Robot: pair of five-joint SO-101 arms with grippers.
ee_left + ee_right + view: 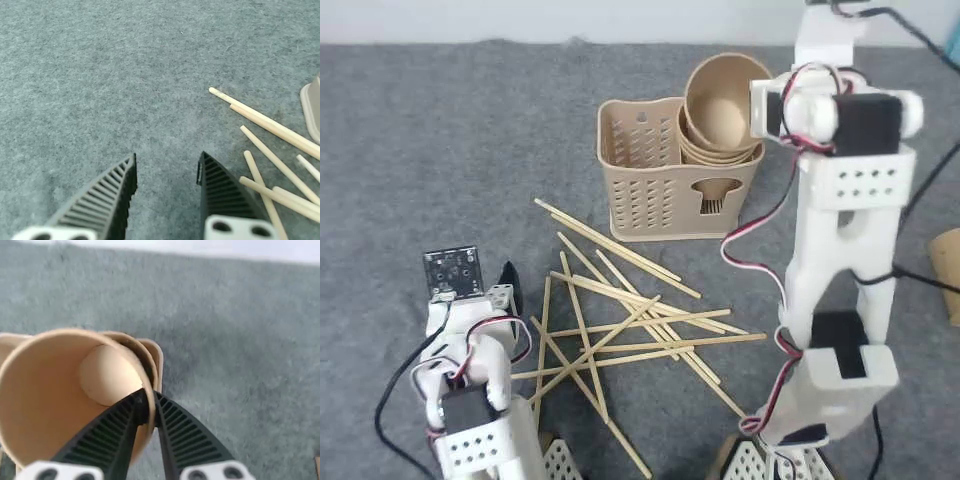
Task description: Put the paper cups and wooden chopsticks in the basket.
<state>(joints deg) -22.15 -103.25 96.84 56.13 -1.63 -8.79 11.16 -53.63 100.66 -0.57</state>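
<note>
At the basket (650,200), gripping top paper cup (55,400) by rim with right pincer (148,397), apparently to nest it. Noted left pincer (167,165) open beside chopsticks (272,126), likely staged for pickup.

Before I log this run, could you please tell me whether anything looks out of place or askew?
Yes. The wooden chopsticks lie crisscrossed in front of the basket, not in it. The top paper cup sits tilted on the stack, its rim pinched by the right gripper. What looks like another cup sits apart, far right.
</note>
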